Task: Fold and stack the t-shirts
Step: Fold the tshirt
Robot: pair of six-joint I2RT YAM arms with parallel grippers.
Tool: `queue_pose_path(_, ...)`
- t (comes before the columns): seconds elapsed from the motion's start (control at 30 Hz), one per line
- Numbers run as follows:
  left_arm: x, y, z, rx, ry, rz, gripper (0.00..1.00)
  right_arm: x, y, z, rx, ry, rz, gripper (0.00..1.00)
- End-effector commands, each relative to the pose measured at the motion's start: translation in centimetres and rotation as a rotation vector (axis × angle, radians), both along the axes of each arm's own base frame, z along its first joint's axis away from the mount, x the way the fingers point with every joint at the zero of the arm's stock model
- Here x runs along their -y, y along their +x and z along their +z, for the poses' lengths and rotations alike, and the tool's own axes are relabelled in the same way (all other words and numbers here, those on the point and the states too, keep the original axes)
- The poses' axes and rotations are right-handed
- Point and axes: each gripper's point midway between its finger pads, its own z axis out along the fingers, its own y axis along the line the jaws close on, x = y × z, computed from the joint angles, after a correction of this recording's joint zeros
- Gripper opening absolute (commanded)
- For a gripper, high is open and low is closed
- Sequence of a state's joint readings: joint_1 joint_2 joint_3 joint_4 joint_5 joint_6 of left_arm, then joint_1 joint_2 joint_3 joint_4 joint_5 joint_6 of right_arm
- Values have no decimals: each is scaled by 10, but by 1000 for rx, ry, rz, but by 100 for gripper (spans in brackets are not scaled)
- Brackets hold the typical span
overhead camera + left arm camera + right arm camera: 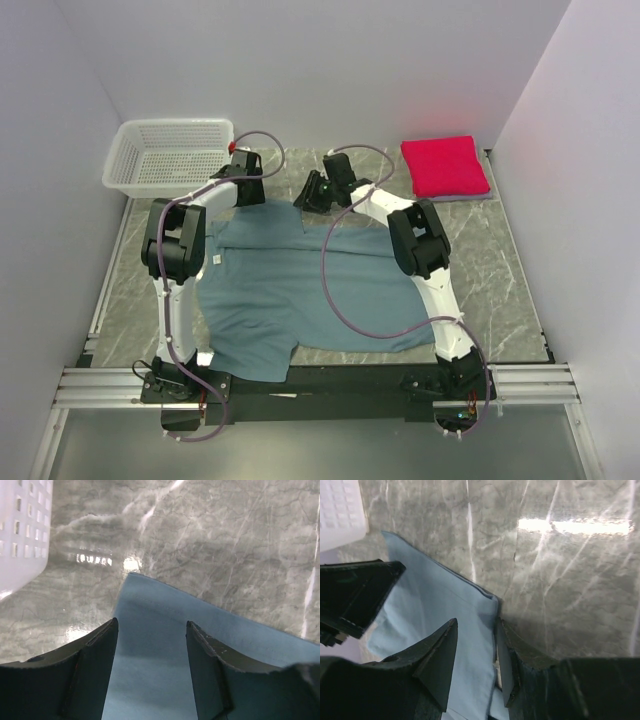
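A teal-blue t-shirt [300,290] lies spread flat in the middle of the marble table. My left gripper [250,195] hovers over its far left corner, jaws open [150,625], with the cloth [165,630] flat below and nothing held. My right gripper [306,196] is at the far edge beside it, also open [475,621]. Its fingers straddle the shirt's corner hem [487,605]; the right finger [506,655] lies along the edge. A folded crimson-pink t-shirt [445,165] rests at the back right on a thin pale lavender one [462,197].
A white mesh basket [170,155] stands at the back left, close to the left gripper; its wall [20,530] shows in the left wrist view. The left gripper's dark finger [355,595] shows in the right wrist view. White walls enclose the table.
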State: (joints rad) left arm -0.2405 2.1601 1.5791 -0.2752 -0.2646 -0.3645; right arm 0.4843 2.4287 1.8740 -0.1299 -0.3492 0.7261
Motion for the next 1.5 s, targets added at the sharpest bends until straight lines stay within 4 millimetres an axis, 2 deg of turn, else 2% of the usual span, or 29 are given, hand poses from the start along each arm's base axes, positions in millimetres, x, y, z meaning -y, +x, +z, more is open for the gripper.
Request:
queue_pose_path(0.0, -4, 2, 13, 18, -27, 14, 63, -14, 1, -1, -15, 27, -14, 45)
queue_pose_path(0.2, -3, -4, 12, 4, -38, 24, 63, -22, -2, -8, -28, 37, -8, 43)
queue_pose_path(0.27, -3, -7, 12, -3, -49, 29, 63, -22, -1, -7, -27, 37, -10, 36)
queue_pose_path(0.3, -2, -8, 16, 1, -57, 29, 63, -23, -1, -8, -28, 39, -8, 27)
queue_pose_path(0.37, -1, -9, 21, 0, -73, 41, 63, -24, 0, -6, -22, 44, -3, 15)
queue_pose_path(0.4, 0, -11, 30, 9, -81, 44, 63, -25, -1, -4, -15, 52, 7, 3)
queue_pose_path(0.43, 0, -11, 35, 17, -88, 47, 63, -27, -2, -1, -10, 63, 17, 0)
queue_pose_path(0.57, -1, -19, 63, 42, -123, 91, 63, -35, -10, 31, 63, 131, 99, 0)
queue_pose_path(0.6, -2, -21, 76, 61, -132, 101, 63, -34, -14, 35, 68, 136, 121, 0)
queue_pose_path(0.63, -5, -26, 80, 54, -131, 116, 63, -39, -18, 44, 99, 169, 157, 0)
queue_pose_path(0.67, -5, -31, 83, 56, -144, 135, 62, -41, -23, 62, 130, 194, 184, 0)
queue_pose_path(0.7, -7, -34, 98, 78, -154, 143, 62, -43, -27, 70, 150, 204, 211, 0)
queue_pose_path(0.73, -9, -40, 102, 76, -158, 155, 62, -45, -32, 77, 164, 217, 234, 0)
queue_pose_path(0.8, -12, -51, 120, 103, -177, 181, 62, -50, -48, 96, 195, 241, 303, 0)
queue_pose_path(0.83, -15, -60, 118, 92, -181, 199, 61, -51, -60, 106, 204, 261, 345, 0)
queue_pose_path(0.87, -16, -66, 135, 126, -194, 205, 61, -54, -68, 111, 212, 266, 370, 0)
queue_pose_path(0.93, -19, -77, 143, 141, -207, 219, 61, -57, -88, 109, 216, 245, 422, 0)
queue_pose_path(0.97, -21, -85, 141, 134, -212, 230, 61, -57, -95, 119, 235, 248, 443, 0)
queue_pose_path(1.0, -22, -92, 154, 158, -226, 230, 61, -58, -101, 120, 254, 239, 466, 0)
queue_pose_path(1.07, -26, -108, 159, 166, -235, 243, 61, -62, -124, 119, 244, 240, 533, 0)
queue_pose_path(1.13, -29, -121, 155, 156, -238, 256, 61, -67, -147, 113, 217, 228, 586, 0)
queue_pose_path(1.17, -31, -128, 164, 176, -248, 261, 61, -68, -156, 109, 229, 209, 618, 0)
queue_pose_path(1.23, -35, -143, 156, 158, -244, 275, 61, -66, -176, 100, 204, 182, 658, 0)
queue_pose_path(1.27, -38, -150, 162, 176, -253, 289, 61, -70, -190, 96, 213, 169, 700, 0)
queue_pose_path(1.37, -43, -172, 155, 165, -265, 313, 61, -68, -219, 82, 210, 114, 789, 0)
queue_pose_path(1.4, -44, -177, 154, 165, -270, 319, 61, -72, -235, 77, 207, 96, 828, 0)
queue_pose_path(1.43, -45, -186, 142, 141, -274, 333, 60, -68, -244, 70, 190, 58, 842, 0)
queue_pose_path(1.47, -45, -192, 144, 150, -285, 332, 60, -67, -249, 63, 206, 31, 869, 0)
